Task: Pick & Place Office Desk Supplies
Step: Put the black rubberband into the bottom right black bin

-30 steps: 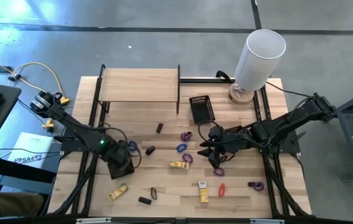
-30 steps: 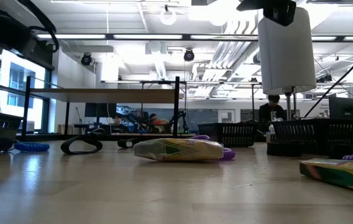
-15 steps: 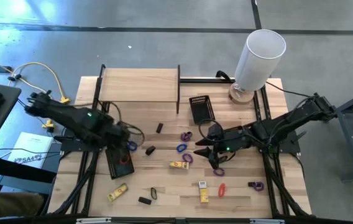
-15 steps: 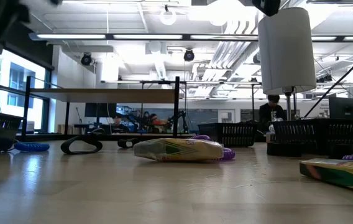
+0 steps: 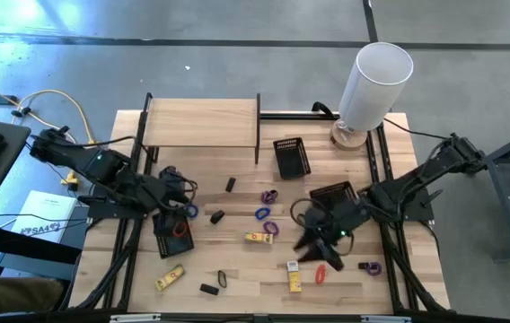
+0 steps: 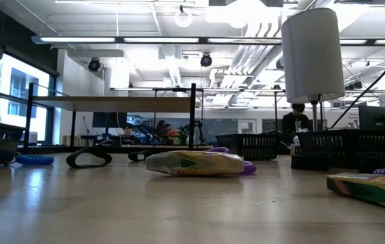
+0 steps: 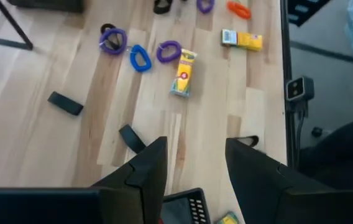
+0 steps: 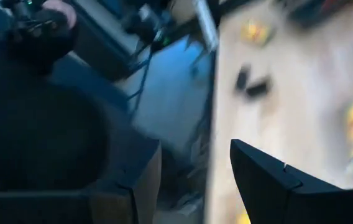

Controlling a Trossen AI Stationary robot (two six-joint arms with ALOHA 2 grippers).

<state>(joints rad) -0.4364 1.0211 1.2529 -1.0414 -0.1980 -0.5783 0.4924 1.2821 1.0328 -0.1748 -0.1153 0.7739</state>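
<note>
Both arms have moved: the left gripper (image 5: 176, 188) lifted off its tray (image 5: 172, 235), the right gripper (image 5: 313, 251) swung nearer, toward the red loop (image 5: 320, 273). Both have fingers apart, holding nothing. Most loops, blocks and packets still lie loose on the table (image 5: 237, 269)

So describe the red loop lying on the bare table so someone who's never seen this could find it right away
Start at the tall white cylinder at the table's far right corner and come straight toward the near edge. Just past the right hand lies the red loop, between a yellow packet and a purple loop. It is the only red loop on the bare wood.
</note>
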